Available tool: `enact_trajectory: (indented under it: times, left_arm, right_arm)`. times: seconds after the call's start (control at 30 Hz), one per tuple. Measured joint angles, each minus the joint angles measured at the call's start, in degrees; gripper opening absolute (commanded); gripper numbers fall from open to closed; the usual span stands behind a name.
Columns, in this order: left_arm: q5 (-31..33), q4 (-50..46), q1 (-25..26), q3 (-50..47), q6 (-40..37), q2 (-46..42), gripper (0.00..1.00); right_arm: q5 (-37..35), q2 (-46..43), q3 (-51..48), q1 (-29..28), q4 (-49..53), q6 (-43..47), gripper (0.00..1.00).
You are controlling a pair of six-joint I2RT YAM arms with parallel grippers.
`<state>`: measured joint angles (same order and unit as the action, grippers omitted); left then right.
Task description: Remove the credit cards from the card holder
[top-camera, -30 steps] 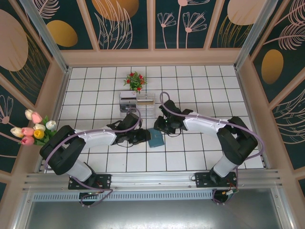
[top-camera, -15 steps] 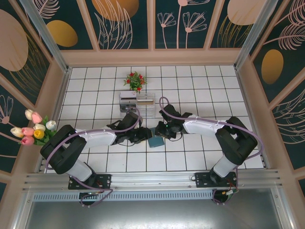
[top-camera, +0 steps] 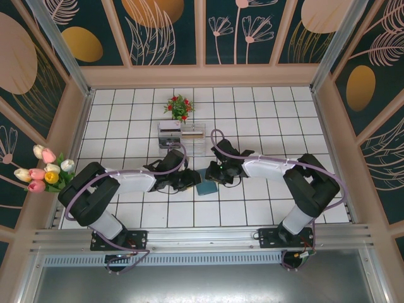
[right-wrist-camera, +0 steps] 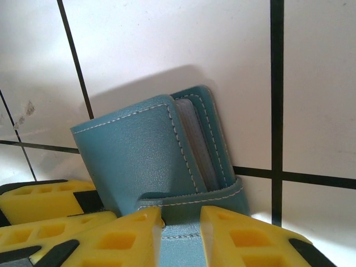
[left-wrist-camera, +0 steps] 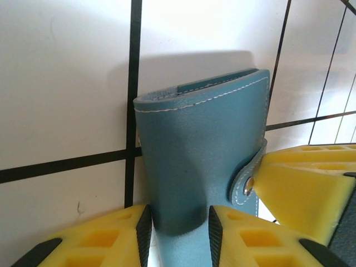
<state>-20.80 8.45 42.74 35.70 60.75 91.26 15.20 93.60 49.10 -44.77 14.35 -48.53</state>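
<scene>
Progress: early, with no card out yet by the look of it.
Left gripper (left-wrist-camera: 179, 222): part open and closing at the left side of the card holder (left-wrist-camera: 194, 156), mid-table.
Right gripper (right-wrist-camera: 181, 222): part open at the same holder's snap strap (right-wrist-camera: 192, 199).
Card holder: folded shut, with the strap wrapped across.
Credit cards (right-wrist-camera: 196, 139): inside, a grey edge showing between the flaps.
Remaining: unsnap, open, draw out each card.
Farther back: clear box (top-camera: 181, 134) and potted flowers (top-camera: 179, 106), apart from both grippers.

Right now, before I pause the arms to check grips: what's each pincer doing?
Left pincer: part open and closing, at the card holder's left side.
Right pincer: part open at the card holder's strap.
</scene>
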Motion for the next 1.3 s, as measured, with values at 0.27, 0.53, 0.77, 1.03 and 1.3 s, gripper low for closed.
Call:
enact_trajectory:
  times: [0.27, 0.53, 0.77, 1.03, 1.3]
  left_arm:
    - [-0.7, 3.2, -0.1, -1.7, 1.7, 0.1, 0.3]
    - [-1.3, 6.0, -0.8, -3.2, 4.5, 0.1, 0.15]
    - [-1.3, 7.8, -0.9, -3.2, 4.3, -1.2, 0.0]
    - [-1.3, 8.8, -0.8, -3.2, 2.0, -4.7, 0.0]
    - [-1.7, 7.1, -0.8, -3.2, -1.0, -6.8, 0.0]
  right_arm:
    - [0.3, 0.0, -0.1, 0.0, -0.3, 0.0, 0.28]
    - [0.8, -0.1, -1.0, 0.3, -1.9, -0.5, 0.29]
    - [-0.9, -2.1, -1.3, 0.3, -2.0, -1.6, 0.38]
    - [-9.3, -10.2, -1.1, -1.4, 2.7, -2.6, 0.42]
    - [-12.2, -12.5, -0.9, -4.0, 5.1, -2.8, 0.4]
